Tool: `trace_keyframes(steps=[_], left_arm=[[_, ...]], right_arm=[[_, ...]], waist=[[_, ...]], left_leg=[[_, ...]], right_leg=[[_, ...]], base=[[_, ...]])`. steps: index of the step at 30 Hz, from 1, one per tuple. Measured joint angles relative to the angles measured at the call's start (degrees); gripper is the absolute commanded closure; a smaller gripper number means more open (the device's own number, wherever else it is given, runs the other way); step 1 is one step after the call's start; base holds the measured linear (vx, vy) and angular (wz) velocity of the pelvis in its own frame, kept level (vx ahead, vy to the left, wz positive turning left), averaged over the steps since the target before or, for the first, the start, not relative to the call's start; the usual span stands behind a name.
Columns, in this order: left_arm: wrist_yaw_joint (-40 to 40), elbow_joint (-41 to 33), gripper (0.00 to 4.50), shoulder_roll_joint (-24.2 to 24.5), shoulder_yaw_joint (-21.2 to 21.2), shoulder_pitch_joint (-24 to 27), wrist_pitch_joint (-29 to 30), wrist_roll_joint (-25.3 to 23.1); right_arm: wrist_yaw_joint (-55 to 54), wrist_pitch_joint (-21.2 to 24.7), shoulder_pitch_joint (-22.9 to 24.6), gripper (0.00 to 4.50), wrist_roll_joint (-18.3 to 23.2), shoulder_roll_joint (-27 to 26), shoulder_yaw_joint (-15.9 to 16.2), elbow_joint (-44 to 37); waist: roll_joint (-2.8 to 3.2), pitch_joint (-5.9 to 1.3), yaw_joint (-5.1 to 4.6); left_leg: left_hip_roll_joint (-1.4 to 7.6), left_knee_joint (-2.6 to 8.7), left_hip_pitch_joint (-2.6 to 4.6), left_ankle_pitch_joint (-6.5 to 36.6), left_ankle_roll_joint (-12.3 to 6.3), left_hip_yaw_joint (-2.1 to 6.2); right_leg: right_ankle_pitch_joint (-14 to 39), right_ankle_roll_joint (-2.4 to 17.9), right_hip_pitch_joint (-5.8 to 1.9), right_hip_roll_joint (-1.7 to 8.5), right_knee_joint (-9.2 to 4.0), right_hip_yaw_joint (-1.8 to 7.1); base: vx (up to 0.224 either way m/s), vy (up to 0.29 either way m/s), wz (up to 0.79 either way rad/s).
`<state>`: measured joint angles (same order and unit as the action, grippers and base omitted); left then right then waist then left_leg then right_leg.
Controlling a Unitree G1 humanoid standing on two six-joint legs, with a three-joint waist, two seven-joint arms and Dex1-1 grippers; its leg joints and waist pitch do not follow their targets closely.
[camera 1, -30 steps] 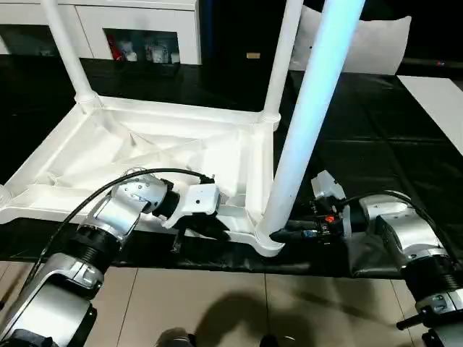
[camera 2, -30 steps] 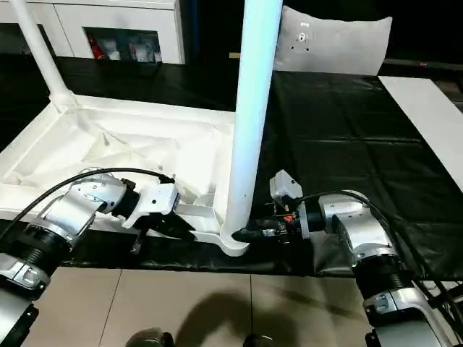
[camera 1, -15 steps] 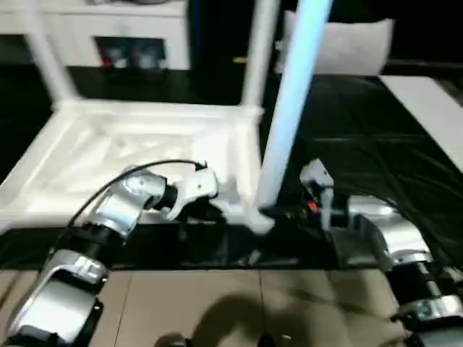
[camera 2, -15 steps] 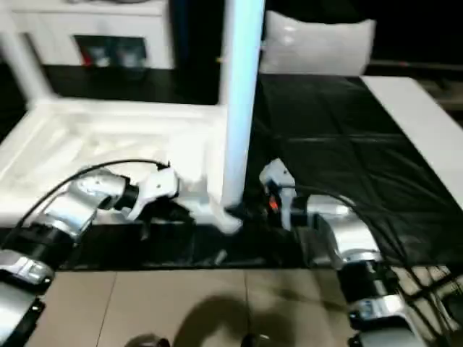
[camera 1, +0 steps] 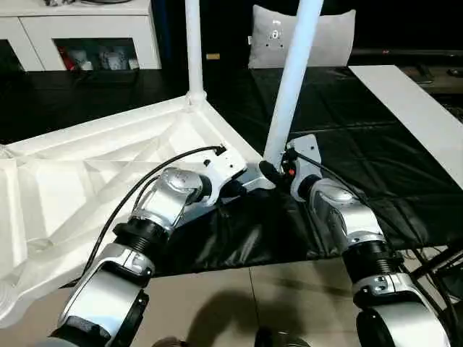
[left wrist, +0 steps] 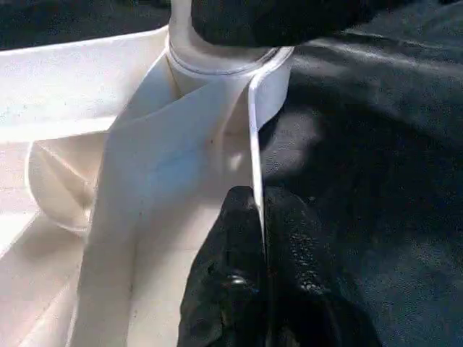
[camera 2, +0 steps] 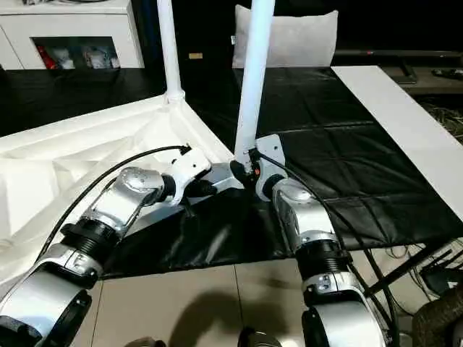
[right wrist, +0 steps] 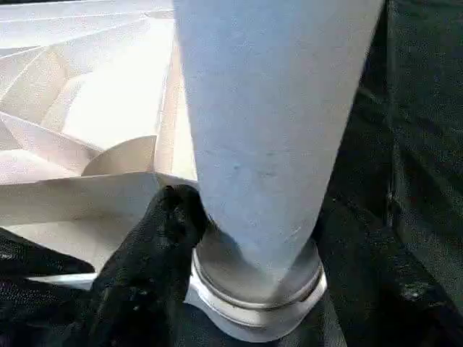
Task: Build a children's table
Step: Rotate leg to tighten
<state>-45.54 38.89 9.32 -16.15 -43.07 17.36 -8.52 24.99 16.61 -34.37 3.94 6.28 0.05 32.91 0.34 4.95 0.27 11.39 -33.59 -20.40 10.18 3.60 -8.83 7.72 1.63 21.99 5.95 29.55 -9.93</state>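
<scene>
The white children's table lies upside down on the black mat, its ribbed underside facing up. Two legs stand in its corner sockets: a far one and a near one. My left gripper is shut on the thin rim wall beside the near corner socket; the left wrist view shows its fingers pinching that wall. My right gripper reaches in from the other side, and its fingers clasp the base of the near leg just above the socket collar.
A white cabinet with shelves and a grey pillow stand at the back. A long white panel lies on the mat at the right. Tiled floor runs along the front, and cables lie at the right edge.
The table has swung on the mat: its gripped corner now points to the right, and the near rim runs diagonally. Both arms stretched forward with it. The camera has shifted too.
</scene>
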Motion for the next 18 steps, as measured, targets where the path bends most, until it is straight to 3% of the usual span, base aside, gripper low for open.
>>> trace_keyframes(steps=[4,9,15,18], left_arm=[[-0.8,-1.5,4.5,1.7,-0.8,0.4,-1.2,0.0],[-3.5,-2.8,4.5,3.6,-1.2,1.0,-3.6,0.1],[-9.8,-3.2,4.5,8.6,-1.9,2.3,-9.2,0.8],[-15.6,-3.1,4.5,12.2,-2.9,3.4,-14.8,1.4]], right_arm=[[3.0,-3.7,1.5,1.29,0.7,2.0,0.0,-0.5],[8.3,-6.1,3.1,0.93,1.5,4.6,0.5,-0.7],[21.7,-7.5,6.1,0.41,4.0,12.9,0.5,-3.8],[30.2,-9.3,7.5,0.27,4.4,18.3,2.7,-5.9]], waist=[[-0.34,-0.11,0.98],[-0.29,-0.13,2.65],[-0.29,-0.13,3.12],[-0.3,-0.13,3.41]], left_leg=[[-0.73,-0.06,-0.23,0.2,-0.16,-0.31],[-0.49,0.03,-0.7,0.1,-0.28,-0.3],[-0.38,-0.1,-0.67,0.2,-0.24,-0.39],[-0.37,-0.22,-0.61,0.3,0.03,-0.38]], right_leg=[[-0.6,0.3,1.12,0.33,1.78,1.3],[-0.6,0.4,1.96,0.21,2.78,1.31],[-0.4,0.5,1.99,0.12,3.06,1.37],[-0.4,0.4,1.88,0.12,3.08,1.37]], base=[[0.0,0.0,0.0],[0.0,0.0,0.0],[0.0,0.0,0.0],[0.0,0.0,0.0]])
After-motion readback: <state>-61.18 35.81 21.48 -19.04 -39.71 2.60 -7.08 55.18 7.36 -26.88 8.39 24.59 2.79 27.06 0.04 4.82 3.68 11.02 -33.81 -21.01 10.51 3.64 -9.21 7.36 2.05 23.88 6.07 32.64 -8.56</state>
